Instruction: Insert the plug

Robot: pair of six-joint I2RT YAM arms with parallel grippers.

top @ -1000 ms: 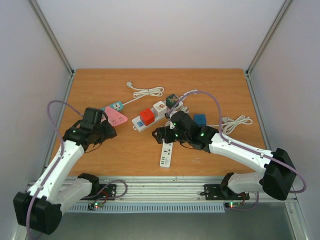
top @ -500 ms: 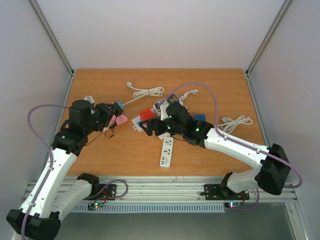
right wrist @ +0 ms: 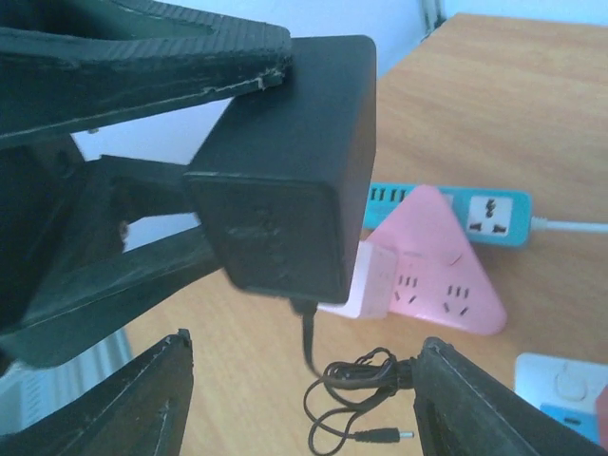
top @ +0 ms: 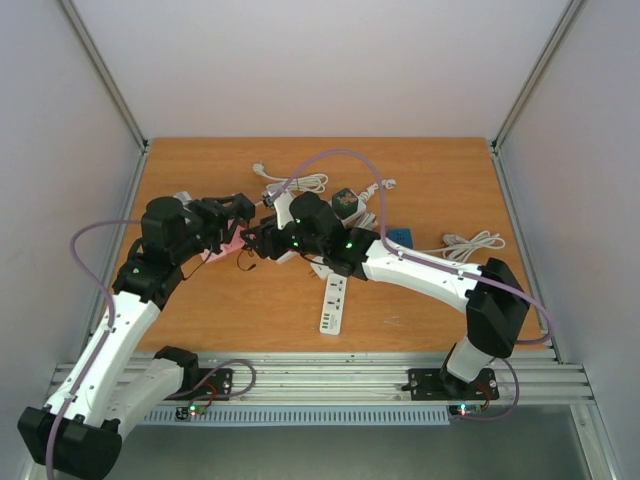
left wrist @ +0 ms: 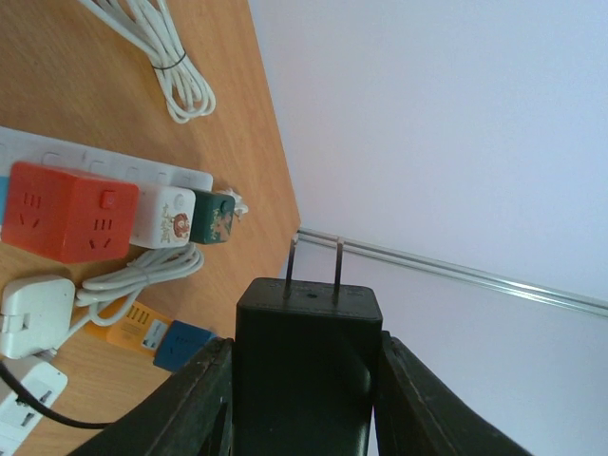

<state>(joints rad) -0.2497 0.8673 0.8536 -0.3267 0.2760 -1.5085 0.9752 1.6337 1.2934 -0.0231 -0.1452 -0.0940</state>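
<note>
Loose clutter was spread over the wooden table (top: 420,330).
A coiled white cord (top: 300,184) was laid near the far edge, and a second white cord (top: 470,243) was laid well apart from it, toward the right side. A red cube adapter (left wrist: 62,211), a white cube adapter (left wrist: 161,217) and a green adapter (left wrist: 211,217) were ranged in a row, each touching the next. A blue cube (left wrist: 180,344) was seen joined to an orange piece (left wrist: 133,328). A pink triangular socket block (right wrist: 442,285) was set touching a teal strip (right wrist: 484,204).
</note>
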